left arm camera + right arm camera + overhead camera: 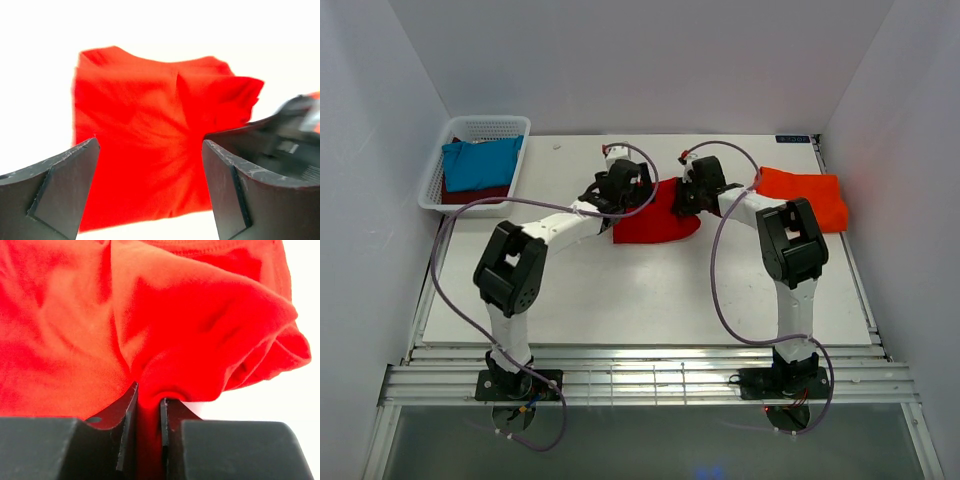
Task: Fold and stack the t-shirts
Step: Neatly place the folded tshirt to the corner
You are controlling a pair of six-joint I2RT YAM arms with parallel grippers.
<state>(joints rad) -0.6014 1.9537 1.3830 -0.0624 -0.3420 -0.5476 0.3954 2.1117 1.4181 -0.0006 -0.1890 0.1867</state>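
Right end effector (149, 407) is clenched on a raised fold of the red t-shirt (75, 325), a grip only its wrist view shows. Overhead, the shirt lies centrally on the counter (620, 290), left end effector (150, 150) spread open at its left edge.

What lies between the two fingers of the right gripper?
A bunched fold of the red t-shirt, pinched between the fingers of the right gripper. The right wrist view shows it plainly.
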